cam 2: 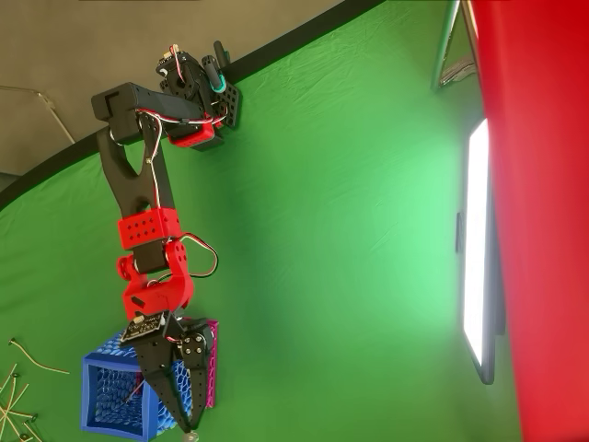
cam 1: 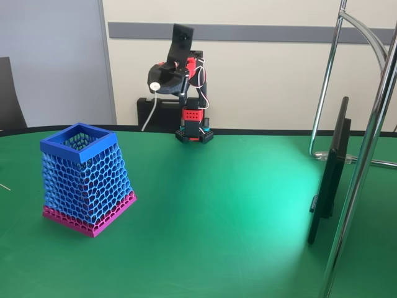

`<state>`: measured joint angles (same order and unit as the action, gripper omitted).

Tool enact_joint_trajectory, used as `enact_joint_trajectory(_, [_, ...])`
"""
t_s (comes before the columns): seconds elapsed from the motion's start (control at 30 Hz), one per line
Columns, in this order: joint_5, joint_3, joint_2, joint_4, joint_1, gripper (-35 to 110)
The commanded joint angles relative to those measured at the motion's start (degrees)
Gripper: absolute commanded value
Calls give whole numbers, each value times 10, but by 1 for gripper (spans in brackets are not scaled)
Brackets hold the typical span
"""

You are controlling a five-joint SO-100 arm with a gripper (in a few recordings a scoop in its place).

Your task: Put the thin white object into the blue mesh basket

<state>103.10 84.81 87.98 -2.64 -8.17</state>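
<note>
- One tall tapered basket of blue honeycomb mesh (cam 1: 84,177), with a solid blue square rim and a magenta-pink base band, stands upright on the green cloth-covered table (cam 1: 223,223).
- Overhead view: the black-and-red robot arm (cam 2: 147,221) reaches from its base, well away from the basket (cam 2: 106,405), to a point right above it.
- The black two-finger gripper (cam 2: 184,422) sits over the basket's right-hand wall and rim in the overhead view, fingers pointing past the rim toward the bottom edge of the picture.
- Fingers converge to nearly one point. They are clenched on the thin white object; the tips are close to the picture's edge.
- Thin white object: held in the gripper. Its small round whitish end shows at the fingertips; nothing readable through the mesh.
- Fixed view: the arm (cam 1: 186,93) shows well behind the basket and to its right, folded high over its red base, with the thin white object hanging from its gripper.
- Several thin pale tan slivers (cam 2: 14,391) lie on the cloth just left of the basket in the overhead view.
- One more sliver (cam 1: 4,185) lies left of the basket in the fixed view.
- Black flat panel (cam 1: 332,174) and chrome tube stand (cam 1: 366,149) are far right of the basket, well apart from it.
</note>
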Motion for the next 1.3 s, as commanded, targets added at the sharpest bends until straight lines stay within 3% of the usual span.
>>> enact_joint_trajectory(0.0, [11, 31, 50, 41, -18, 1])
enact_joint_trajectory(0.7, [84, 63, -71, 406, -91, 1])
enact_joint_trajectory(1.27, [76, 181, -82, 515, -140, 1])
